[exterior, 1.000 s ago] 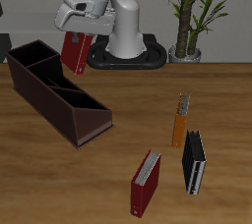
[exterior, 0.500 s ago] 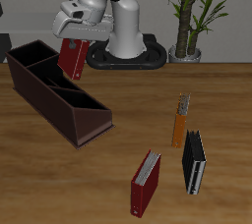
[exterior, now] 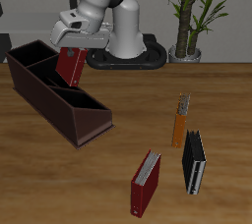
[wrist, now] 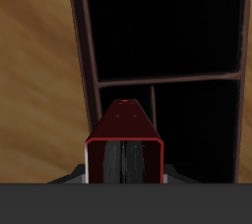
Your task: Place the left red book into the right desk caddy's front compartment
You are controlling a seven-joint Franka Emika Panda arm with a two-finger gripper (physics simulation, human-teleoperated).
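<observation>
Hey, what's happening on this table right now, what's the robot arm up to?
The robot's gripper holds a slim dark red hardcover book upright, directly above the long dark maroon open-top desk caddy near the table's back. The wrist view looks straight down past the book into the caddy's divided sections. The book is not yet released. Three other books lie nearer the table's front edge: a thin orange one, a black one and a red one with pale pages.

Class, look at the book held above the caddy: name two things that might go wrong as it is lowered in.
1. In the wrist view the left red book hangs close to a divider of the right desk caddy; it may catch on it.
2. Several compartments lie side by side, so the book might drop into the wrong one instead of the compartment beneath it.
</observation>
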